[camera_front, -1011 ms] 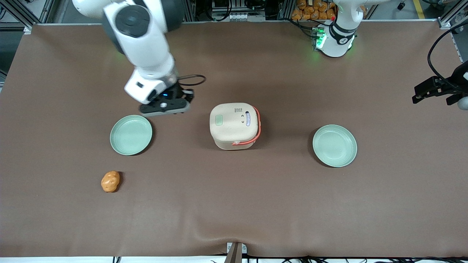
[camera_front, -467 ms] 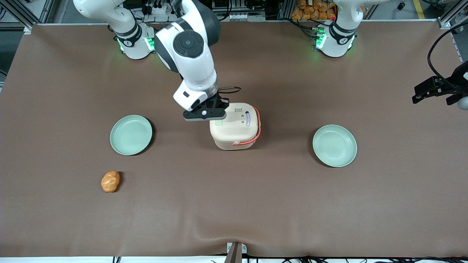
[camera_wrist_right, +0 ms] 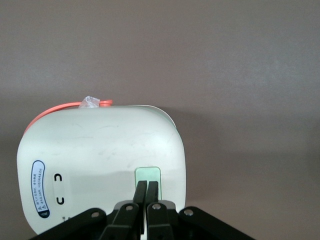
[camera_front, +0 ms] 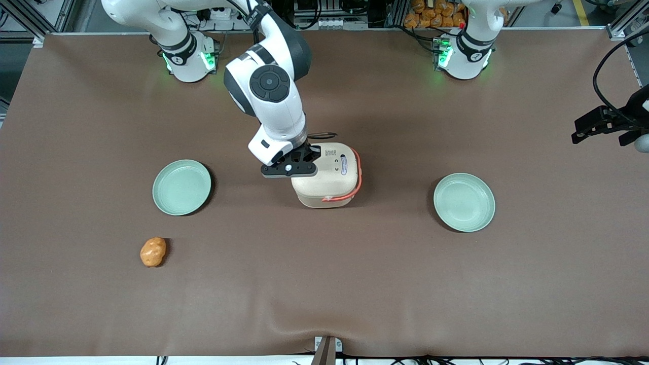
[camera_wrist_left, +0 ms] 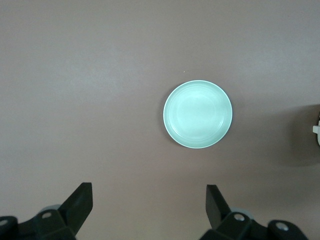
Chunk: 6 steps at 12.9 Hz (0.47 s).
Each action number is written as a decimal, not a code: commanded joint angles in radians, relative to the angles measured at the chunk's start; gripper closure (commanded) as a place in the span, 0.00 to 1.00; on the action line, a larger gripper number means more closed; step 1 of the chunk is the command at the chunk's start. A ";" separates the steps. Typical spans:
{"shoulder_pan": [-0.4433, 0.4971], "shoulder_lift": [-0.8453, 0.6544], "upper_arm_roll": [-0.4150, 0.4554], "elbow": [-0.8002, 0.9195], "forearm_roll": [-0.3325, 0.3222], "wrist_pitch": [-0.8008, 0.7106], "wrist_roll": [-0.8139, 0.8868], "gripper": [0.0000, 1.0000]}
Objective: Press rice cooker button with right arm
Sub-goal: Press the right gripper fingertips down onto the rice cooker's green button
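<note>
Front and wrist views, operator's reference. You see the right arm (camera_front: 268, 91) reaching from its base near the table edge farthest from the front camera, its forearm slanting down toward the middle of the tabletop and the wrist pitched so that the gripper (camera_front: 290, 170) points downward. In the right wrist view the gripper (camera_wrist_right: 147, 192) is clenched: its two fingers (camera_wrist_right: 140, 196) lie pressed together with nothing between them.

The rice cooker (camera_front: 329, 177) stands near the centre of the brown tabletop (camera_front: 324, 284), lid down, its coral-orange handle (camera_front: 358, 175) on the side toward the parked arm's end. The gripper hangs over the cooker's edge that faces the working arm's end. In the wrist view the closed fingertips sit at the pale green button (camera_wrist_right: 148, 175) on the cream lid (camera_wrist_right: 100, 160); whether they touch it or hover just above it, you cannot tell.

Compared with a second ago, the arm has swung from beside the plate at the working arm's end, where the gripper hung well apart from the cooker, to the cooker itself; over the last half second it has only shifted slightly farther over the lid. The cooker has not moved.

One pale green plate (camera_front: 181, 187) lies toward the working arm's end, another plate (camera_front: 464, 202) toward the parked arm's end. An orange lump (camera_front: 152, 252) rests nearer the front camera than the first plate.
</note>
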 commanded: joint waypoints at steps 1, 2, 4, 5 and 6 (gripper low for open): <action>0.009 0.021 -0.008 0.020 0.015 -0.015 0.010 0.94; 0.009 0.032 -0.008 0.019 0.015 -0.015 0.010 0.94; 0.012 0.047 -0.008 0.019 0.016 -0.013 0.033 0.94; 0.020 0.049 -0.008 0.019 0.016 -0.013 0.044 0.94; 0.023 0.053 -0.008 0.019 0.016 -0.013 0.044 0.94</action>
